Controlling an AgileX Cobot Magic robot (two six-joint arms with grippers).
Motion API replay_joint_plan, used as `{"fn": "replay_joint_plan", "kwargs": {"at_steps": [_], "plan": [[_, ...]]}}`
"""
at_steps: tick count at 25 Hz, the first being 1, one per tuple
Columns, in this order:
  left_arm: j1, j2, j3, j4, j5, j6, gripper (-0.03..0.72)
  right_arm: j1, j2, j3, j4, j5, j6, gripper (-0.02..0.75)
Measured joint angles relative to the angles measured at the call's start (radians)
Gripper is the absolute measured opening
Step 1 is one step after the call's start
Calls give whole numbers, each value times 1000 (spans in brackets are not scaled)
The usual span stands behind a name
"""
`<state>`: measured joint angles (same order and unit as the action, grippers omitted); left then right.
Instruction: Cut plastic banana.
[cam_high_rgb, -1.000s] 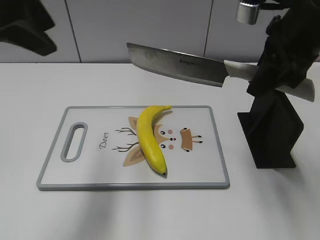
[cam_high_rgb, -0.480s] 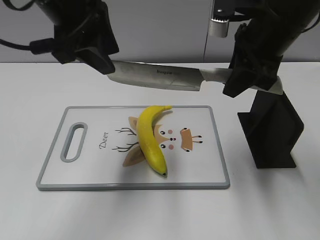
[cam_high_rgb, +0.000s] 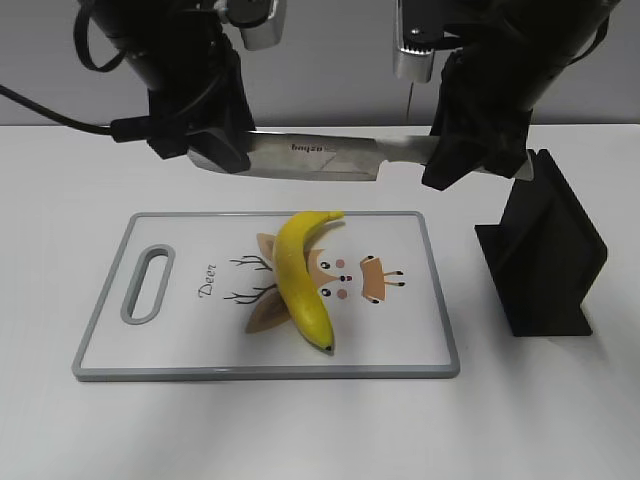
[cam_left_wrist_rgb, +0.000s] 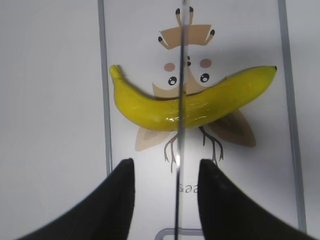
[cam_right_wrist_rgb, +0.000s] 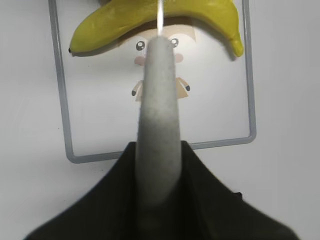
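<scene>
The right gripper (cam_high_rgb: 478, 160) is clamped on the pale grey handle (cam_right_wrist_rgb: 159, 120) of a knife (cam_high_rgb: 320, 158), its two black fingers (cam_right_wrist_rgb: 210, 197) pressed against either side of the handle in the right wrist view. The knife is held level in the air above the far edge of the cutting board (cam_high_rgb: 190, 345), blade pointing toward the board's handle-slot side.

The left gripper (cam_high_rgb: 215, 150) sits at the tip end of the blade. In the left wrist view its two dark fingers (cam_left_wrist_rgb: 117, 200) stand apart on each side of the blade's thin edge (cam_left_wrist_rgb: 179, 150), with a visible gap between each finger and the steel, so the gripper is open and not pinching the blade there.

The banana (cam_high_rgb: 300, 275) lies flat on the cutting board, roughly in the board's middle, over the printed deer face (cam_high_rgb: 345, 275). Its greenish stem end points to the board's far edge and its dark tip lies near the board's near edge. From both wrist cameras the blade's line crosses the banana about midway along its length, while the outside view shows the blade clear above the fruit, not touching it.

A black knife stand (cam_high_rgb: 545, 255) rests on the white table (cam_high_rgb: 560, 410) beside the board's short edge away from the slot, below the right arm.
</scene>
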<state>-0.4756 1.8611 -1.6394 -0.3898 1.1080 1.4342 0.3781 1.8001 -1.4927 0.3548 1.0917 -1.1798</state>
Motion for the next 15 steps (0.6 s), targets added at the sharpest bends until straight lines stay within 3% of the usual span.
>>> {"fn": "replay_joint_plan", "kwargs": {"at_steps": [9,11,15], "plan": [[-1,17,-1,-5,2,0,43,0,51,-3,3,-23,-16,171],[-1,18,-1,-5,5,-1,-1,0,58,-3,3,-29,-16,171],[-1,36,-2,2,20,-4,-10,2,65,-3,3,-39,-25,171]]}}
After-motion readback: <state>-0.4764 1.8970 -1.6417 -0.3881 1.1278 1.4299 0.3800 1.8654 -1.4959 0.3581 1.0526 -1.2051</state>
